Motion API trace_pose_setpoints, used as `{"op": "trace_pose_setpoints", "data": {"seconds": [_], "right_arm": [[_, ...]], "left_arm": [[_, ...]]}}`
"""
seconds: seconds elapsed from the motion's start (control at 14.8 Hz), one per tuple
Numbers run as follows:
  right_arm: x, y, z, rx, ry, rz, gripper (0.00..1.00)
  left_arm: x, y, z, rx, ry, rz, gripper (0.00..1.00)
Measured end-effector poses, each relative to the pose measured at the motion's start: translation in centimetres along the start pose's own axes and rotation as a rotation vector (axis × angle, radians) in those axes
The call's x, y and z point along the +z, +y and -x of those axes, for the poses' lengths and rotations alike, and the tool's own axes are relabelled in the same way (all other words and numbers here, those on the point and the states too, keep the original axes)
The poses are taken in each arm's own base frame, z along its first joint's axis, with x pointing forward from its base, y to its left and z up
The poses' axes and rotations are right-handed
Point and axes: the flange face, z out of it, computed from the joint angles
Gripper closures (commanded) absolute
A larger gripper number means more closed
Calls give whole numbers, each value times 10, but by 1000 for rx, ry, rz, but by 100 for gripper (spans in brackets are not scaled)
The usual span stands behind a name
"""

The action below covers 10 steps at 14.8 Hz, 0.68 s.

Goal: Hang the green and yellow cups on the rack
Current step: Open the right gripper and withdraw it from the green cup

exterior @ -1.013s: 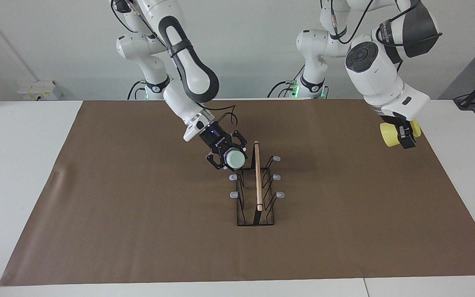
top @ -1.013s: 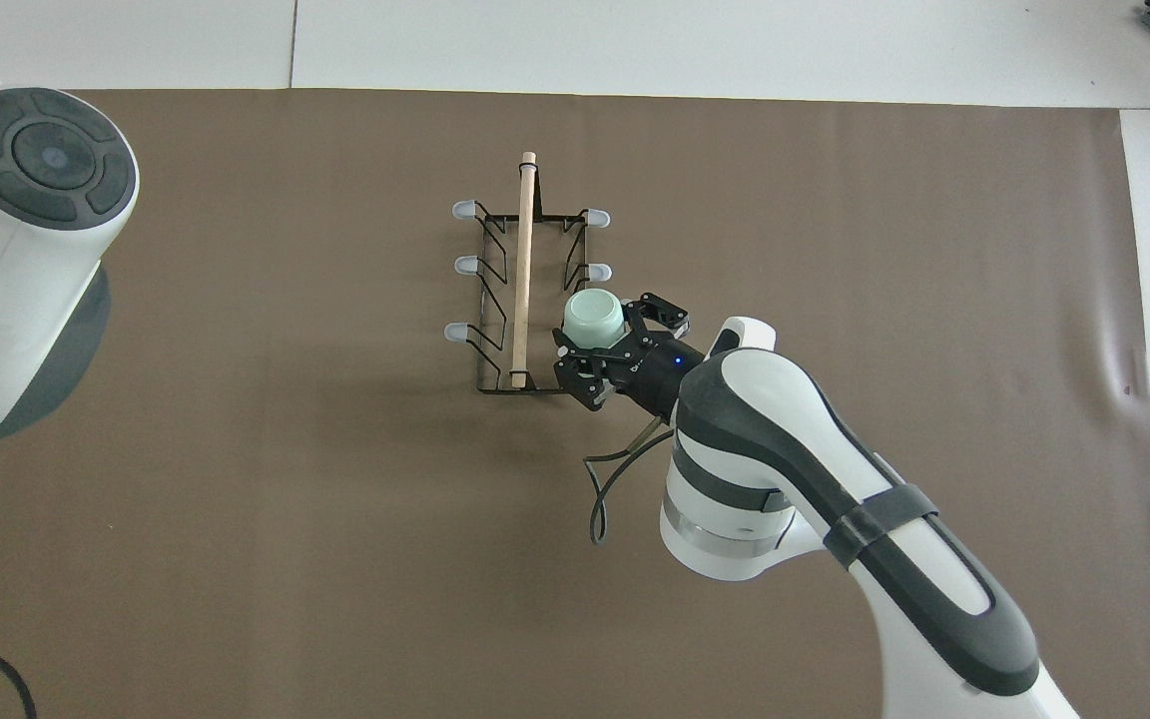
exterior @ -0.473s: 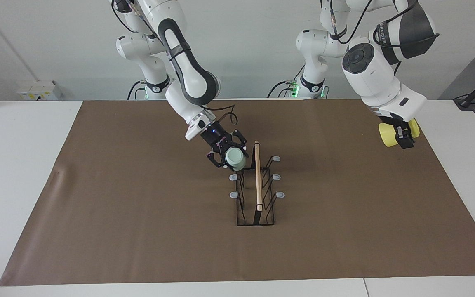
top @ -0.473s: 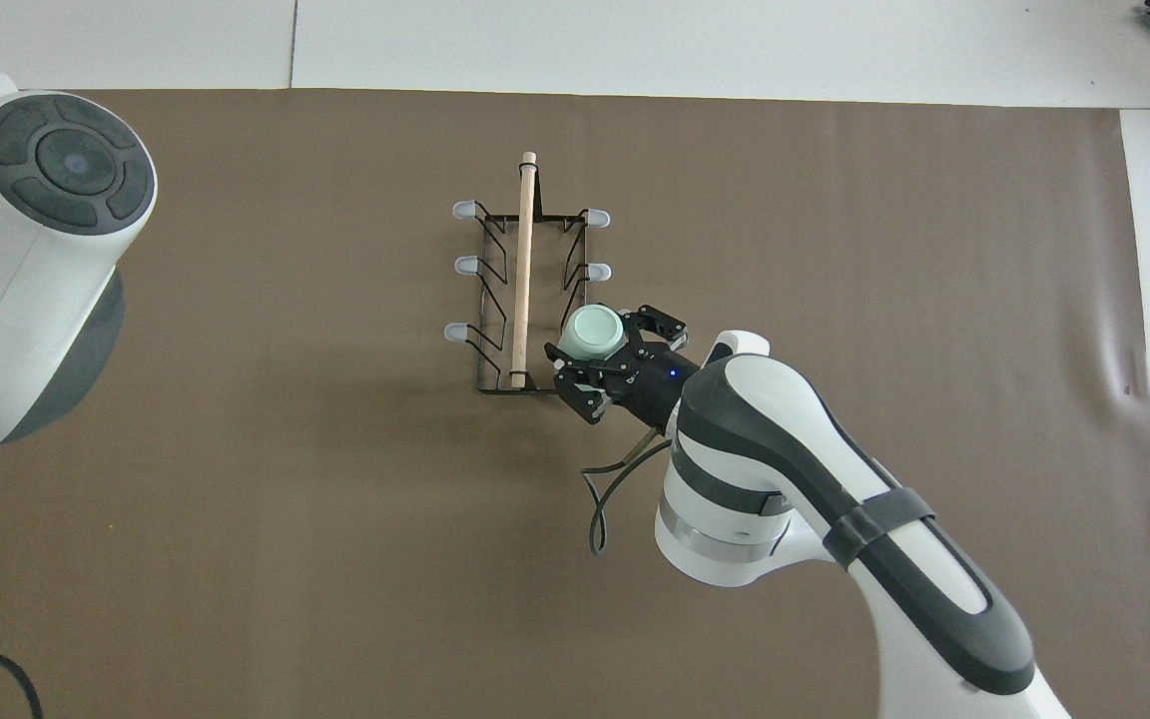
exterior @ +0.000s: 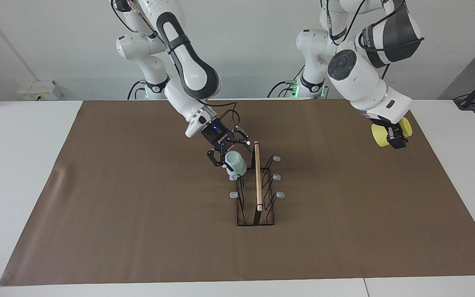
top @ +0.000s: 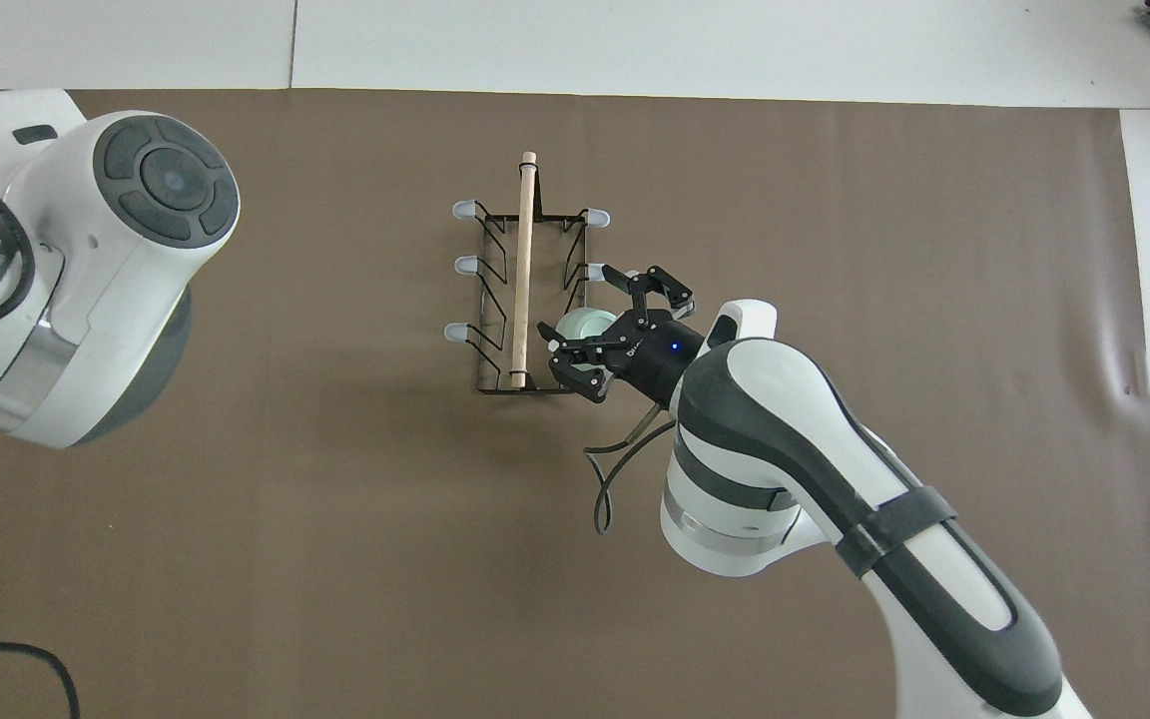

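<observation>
The black wire rack [exterior: 258, 185] with its wooden rod [top: 523, 270] stands mid-mat. The pale green cup [exterior: 236, 161] sits tilted, mouth down, over the rack's peg nearest the robots on the right arm's side; it also shows in the overhead view [top: 580, 325]. My right gripper [exterior: 230, 149] is open around the cup, its fingers spread wide apart on either side [top: 607, 325]. My left gripper [exterior: 395, 135] is shut on the yellow cup [exterior: 379, 135] and holds it in the air over the mat's edge at the left arm's end. The overhead view hides both.
A brown mat [exterior: 138, 206] covers the white table [exterior: 23, 165]. The left arm's bulky wrist [top: 96, 270] fills the overhead view at the left arm's end. Five grey-tipped pegs of the rack are bare [exterior: 277, 176].
My right gripper has opened and let go of the green cup, which now rests lower on the peg. My left arm has carried the yellow cup a little toward the rack.
</observation>
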Motion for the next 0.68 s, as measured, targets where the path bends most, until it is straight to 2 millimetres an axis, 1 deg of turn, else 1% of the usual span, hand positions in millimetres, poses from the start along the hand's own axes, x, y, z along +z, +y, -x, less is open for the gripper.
{"op": "trace_pose_setpoints", "data": {"seconds": [0.2, 0.47, 0.54, 0.68], "right_arm": [[-14, 51, -15, -232, -42, 7, 0], [-38, 126, -17, -512, -139, -87, 0], [-48, 147, -18, -588, -177, -127, 0], [-78, 191, -26, -708, -260, -212, 0]], "left_arm": [[-12, -3, 14, -6, 14, -18, 100], [-26, -4, 32, -36, 29, -19, 100], [-27, -3, 36, -43, 33, -21, 100], [-25, 0, 42, -57, 48, -26, 100]]}}
